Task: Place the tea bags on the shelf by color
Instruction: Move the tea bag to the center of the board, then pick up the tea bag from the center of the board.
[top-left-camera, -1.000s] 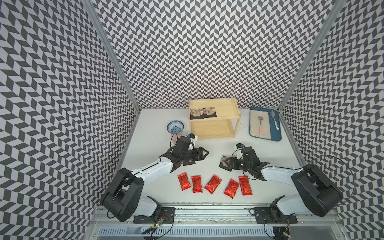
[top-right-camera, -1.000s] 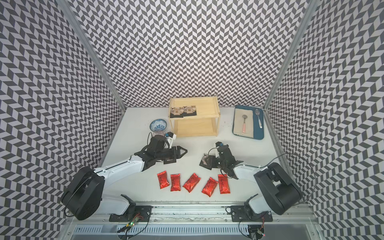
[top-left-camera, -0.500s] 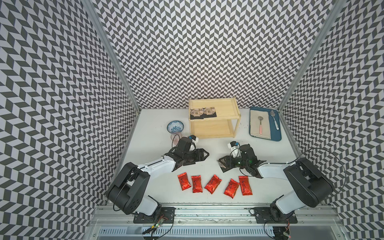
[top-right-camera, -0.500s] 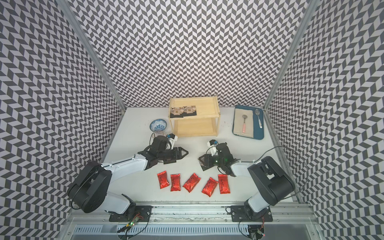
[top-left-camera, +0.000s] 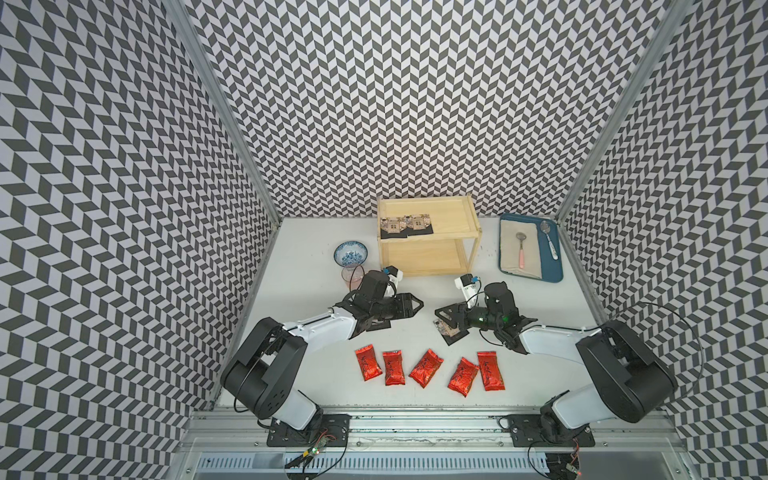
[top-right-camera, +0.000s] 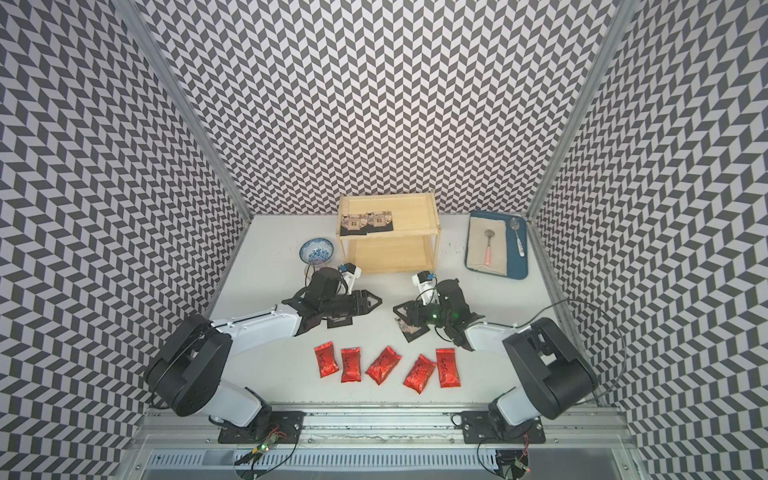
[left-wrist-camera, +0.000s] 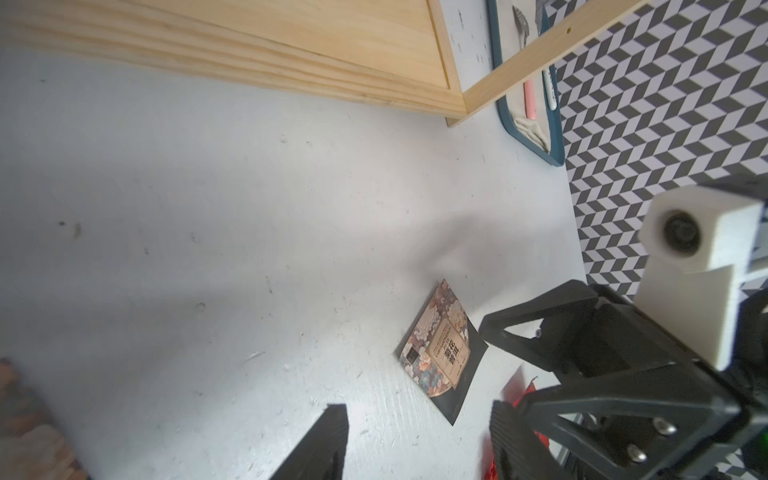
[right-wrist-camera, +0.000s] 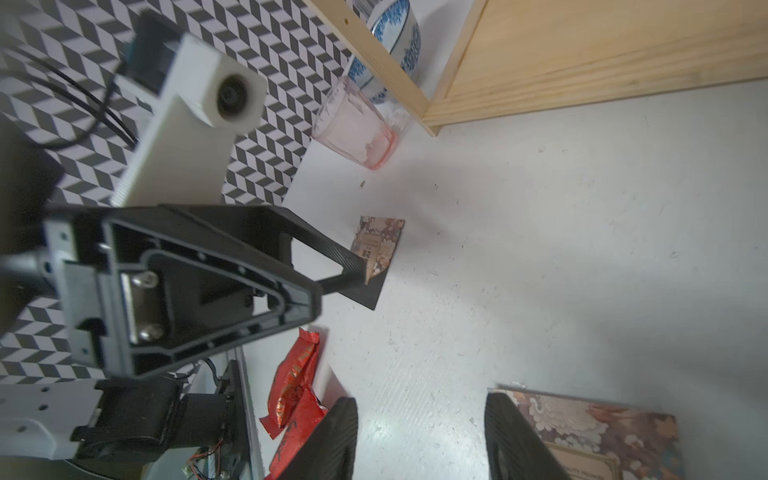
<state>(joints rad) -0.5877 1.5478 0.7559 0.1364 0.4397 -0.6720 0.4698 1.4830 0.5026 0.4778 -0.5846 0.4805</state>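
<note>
Both arms are reaching low over the table, each working at one black tea bag, probably so the two can be fetched together. The left gripper (top-left-camera: 411, 306) is hovering with jaws apart, its fingertips clear of the left black bag (right-wrist-camera: 380, 245). The right gripper (top-left-camera: 444, 314) is likewise standing open, one finger overlapping the right black bag (left-wrist-camera: 440, 353). Neither is gripping anything. Two black bags (top-left-camera: 406, 224) are lying on the left of the shelf (top-left-camera: 453, 216) top board, likely leaving the bare lower board for the five red pouches (top-left-camera: 424, 368) in the near row.
</note>
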